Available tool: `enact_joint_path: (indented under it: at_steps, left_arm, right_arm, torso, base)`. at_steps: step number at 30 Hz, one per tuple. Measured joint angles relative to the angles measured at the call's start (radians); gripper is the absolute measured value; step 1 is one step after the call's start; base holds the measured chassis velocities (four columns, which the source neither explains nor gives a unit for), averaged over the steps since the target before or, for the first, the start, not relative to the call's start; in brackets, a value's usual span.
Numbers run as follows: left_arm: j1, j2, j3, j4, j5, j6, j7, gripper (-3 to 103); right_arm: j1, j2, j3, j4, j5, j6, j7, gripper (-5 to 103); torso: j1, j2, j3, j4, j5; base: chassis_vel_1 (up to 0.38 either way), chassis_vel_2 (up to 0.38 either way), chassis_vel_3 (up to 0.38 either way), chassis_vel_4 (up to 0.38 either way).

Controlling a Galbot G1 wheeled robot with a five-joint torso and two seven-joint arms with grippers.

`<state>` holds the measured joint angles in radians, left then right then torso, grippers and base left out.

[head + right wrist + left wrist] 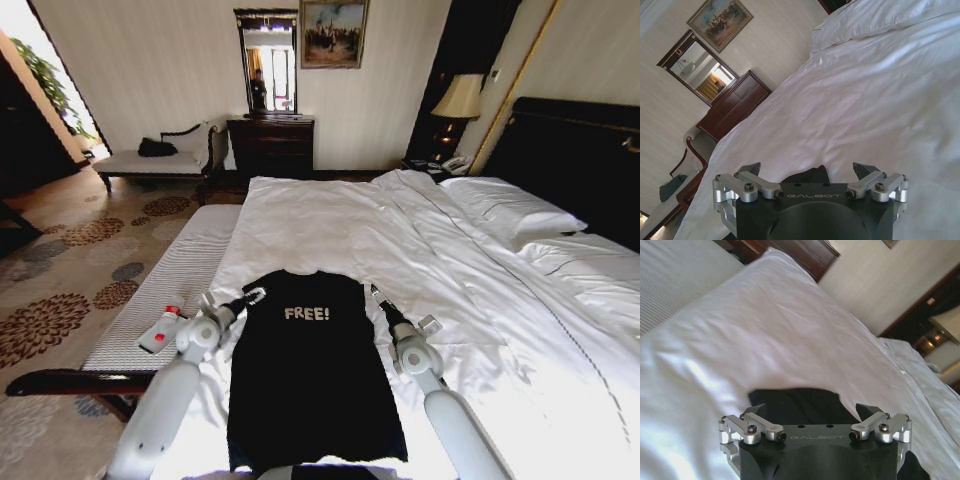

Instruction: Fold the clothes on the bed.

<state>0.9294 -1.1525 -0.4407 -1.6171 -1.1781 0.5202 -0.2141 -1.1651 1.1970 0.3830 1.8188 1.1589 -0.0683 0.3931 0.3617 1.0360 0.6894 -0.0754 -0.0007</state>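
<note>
The clothes are a black T-shirt [310, 380] with white "FREE!" lettering, lying flat and narrow on the white duvet of the bed [400, 240], collar toward the far side. My left gripper [252, 296] is at the shirt's left shoulder and my right gripper [376, 293] at its right shoulder. In the left wrist view the left gripper [812, 410] stands open over a black fabric edge [795, 401]. In the right wrist view the right gripper [809, 169] is also open, with a peak of black fabric [812, 175] between its fingers.
A striped bench [165, 285] runs along the bed's left side, with a white bottle with a red cap [160, 330] on it. Pillows [510, 205] and the dark headboard [580, 150] are at the right. A dresser [270, 145] and chaise [160, 160] stand against the far wall.
</note>
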Motion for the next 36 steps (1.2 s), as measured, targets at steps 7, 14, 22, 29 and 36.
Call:
enact_joint_path:
  at_steps: [7,14,22,29,36]
  left_arm:
    - [-0.057,-0.041,-0.025,0.141,0.028,-0.020,0.042,100]
    - [-0.115,-0.107,-0.009,0.304,0.038,-0.069,0.076,100]
    - [-0.150,-0.147,-0.008,0.375,0.038,-0.098,0.111,100]
    - [-0.191,-0.186,-0.005,0.440,0.054,-0.122,0.122,99]
    - [-0.190,-0.175,-0.013,0.442,0.057,-0.132,0.125,72]
  right_arm:
    - [0.000,-0.002,-0.002,-0.006,0.000,0.000,0.000,100]
    - [0.004,-0.002,-0.006,-0.006,0.000,-0.002,0.000,100]
    - [0.001,-0.003,-0.005,-0.010,-0.001,-0.002,0.001,100]
    - [0.005,-0.003,-0.008,-0.011,-0.002,-0.003,0.003,100]
    - [0.003,-0.009,-0.006,-0.015,-0.002,-0.004,0.004,100]
  torso:
    - [0.000,0.000,0.000,-0.0002,0.0002]
    - [0.000,0.000,0.000,-0.0003,0.0002]
    - [0.000,0.000,0.000,0.0001,0.0003]
    - [0.000,0.000,0.000,-0.0001,0.0004]
    - [0.000,0.000,0.000,-0.0004,-0.0001]
  base:
    - [0.000,0.000,0.000,0.000]
    - [0.000,0.000,0.000,0.000]
    - [0.000,0.000,0.000,0.000]
    - [0.000,0.000,0.000,0.000]
    - [0.000,0.000,0.000,0.000]
